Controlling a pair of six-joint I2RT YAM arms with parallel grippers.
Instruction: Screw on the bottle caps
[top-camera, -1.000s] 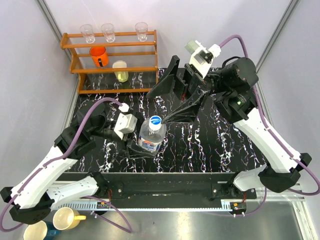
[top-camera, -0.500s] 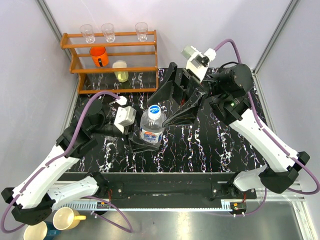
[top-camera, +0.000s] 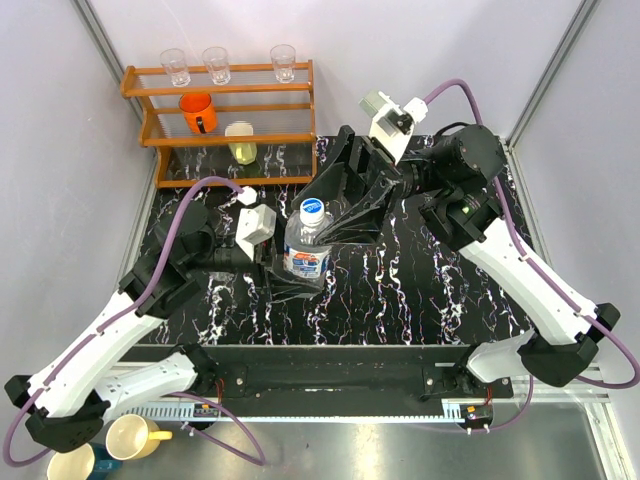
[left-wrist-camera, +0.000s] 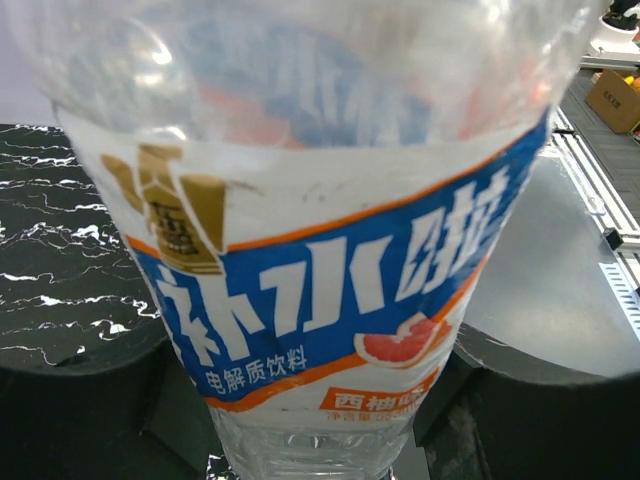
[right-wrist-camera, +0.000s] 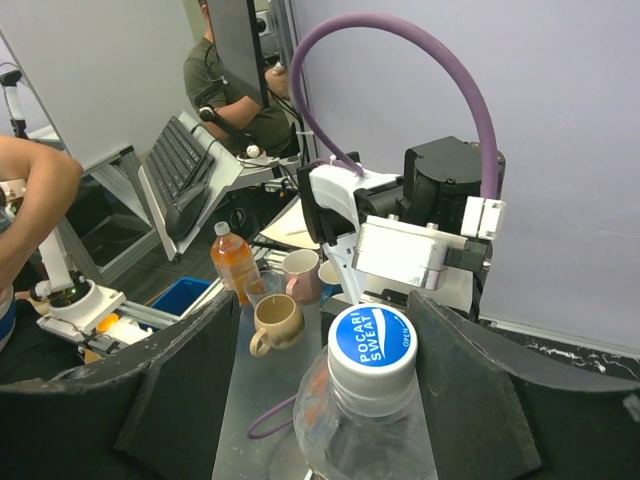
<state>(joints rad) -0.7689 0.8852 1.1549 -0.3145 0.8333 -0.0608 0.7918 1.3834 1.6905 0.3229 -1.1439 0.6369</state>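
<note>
- One clear plastic bottle (top-camera: 307, 250) was seen near the middle of the black, white-veined bench (top-camera: 440, 290). It was held roughly upright, with its neck tipped a little toward the far side.
- A small white cap (top-camera: 313, 209) with a blue top was seated on the bottle's neck. In the right wrist view the words "POCARI SWEAT" could be read on it. How far it was threaded down could not be told.
- The bottle was gripped low on its body by the left claw (top-camera: 293, 278). Its dark fingers (left-wrist-camera: 80, 420) were set against either side of the bottle's lower part.
- A label (left-wrist-camera: 330, 300) was wrapped around the bottle, printed in blue and white with an orange band and a picture of a grapefruit slice.
- The bottle's base was clear of the bench, since the bottle was held up by the left claw.
- The right claw (right-wrist-camera: 322, 298) was held at the bottle's top, reaching in from the far side with its jaws spread. One finger was placed on each side of the cap, and a gap was left on one side only, so the cap was not clasped.
- A wooden rack (top-camera: 230, 95) was set at the far left corner of the bench. Three clear glasses (top-camera: 215, 65) were lined up on its top shelf, and an orange cup (top-camera: 197, 112) and a yellow cup (top-camera: 240, 142) were kept on the shelves below.
- Two mugs (top-camera: 135, 437) were seen off the bench, beside the left arm's base.
</note>
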